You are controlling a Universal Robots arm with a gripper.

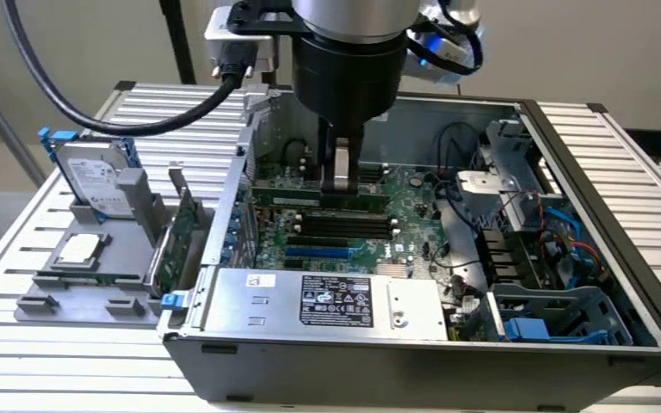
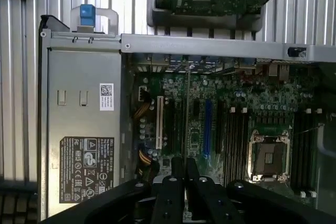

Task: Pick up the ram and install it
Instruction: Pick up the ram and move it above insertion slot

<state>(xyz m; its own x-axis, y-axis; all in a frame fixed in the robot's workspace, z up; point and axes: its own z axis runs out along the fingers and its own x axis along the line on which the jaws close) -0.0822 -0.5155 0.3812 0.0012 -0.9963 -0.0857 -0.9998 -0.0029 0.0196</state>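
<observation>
Claw (image 2: pixel 184 163) clamped on ram (image 1: pixel 296 200), held edgewise directly beneath it, by black motherboard slots (image 1: pixel 342 225) inside open case (image 1: pixel 423 361).

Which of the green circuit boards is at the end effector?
The ram, the long narrow stick inside the computer case, directly under the end effector. The wider card stands in the grey holder outside it, on the exterior view's left.
</observation>
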